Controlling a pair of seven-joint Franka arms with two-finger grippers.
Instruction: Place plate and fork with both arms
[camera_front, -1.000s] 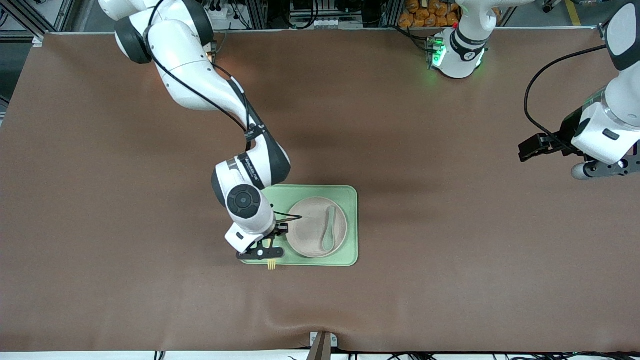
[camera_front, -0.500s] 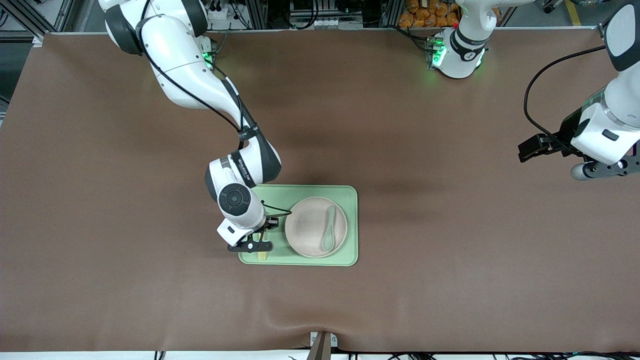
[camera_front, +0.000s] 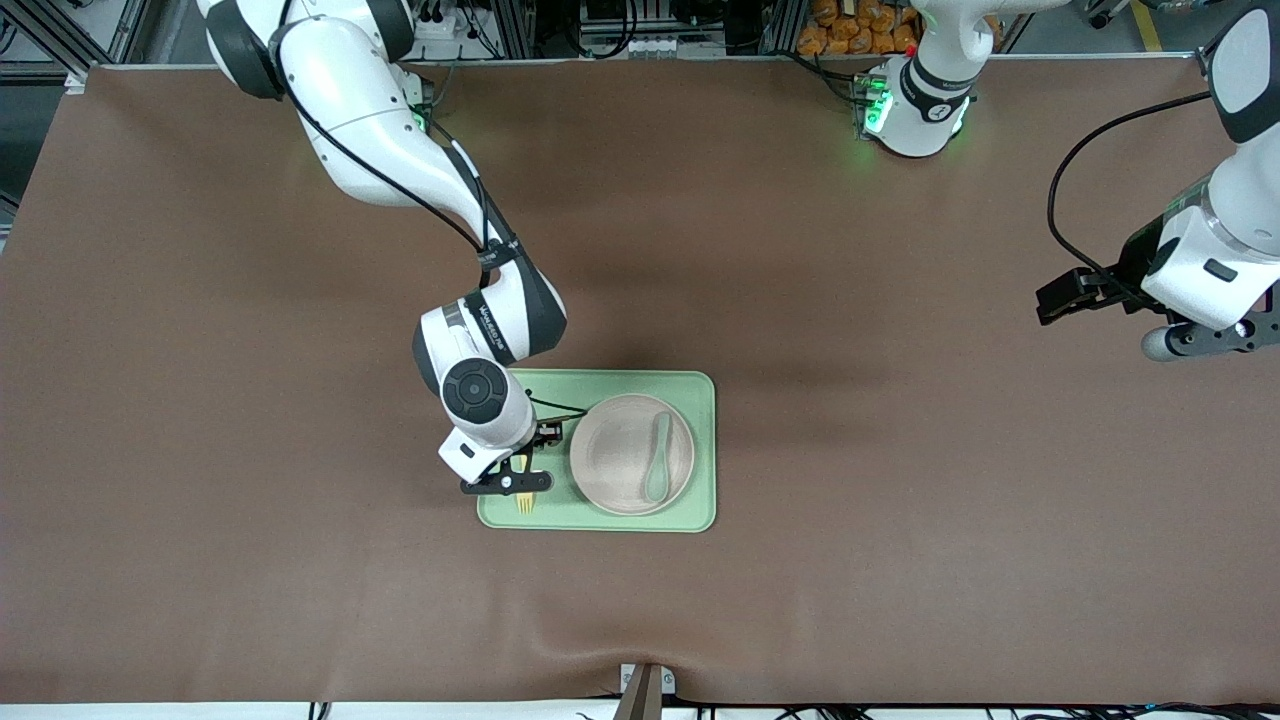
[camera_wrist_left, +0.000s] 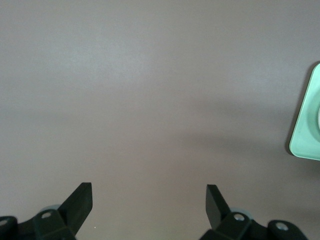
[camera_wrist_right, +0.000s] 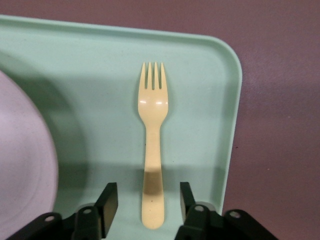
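The pale yellow fork lies flat on the pale green tray, beside the speckled beige plate, toward the right arm's end. The plate sits on the tray. My right gripper hovers low over the fork's handle. In the right wrist view the fork lies between the open fingers of the right gripper, untouched, with the plate's rim beside it. My left gripper waits open and empty over bare table at the left arm's end, and its wrist view shows it open.
A teal-green spoon lies on the plate. The brown table mat surrounds the tray. A corner of the tray shows at the edge of the left wrist view.
My right gripper and the fork have moved from over the tray's near rim to inside the tray, farther from the front camera. The left arm has not moved.
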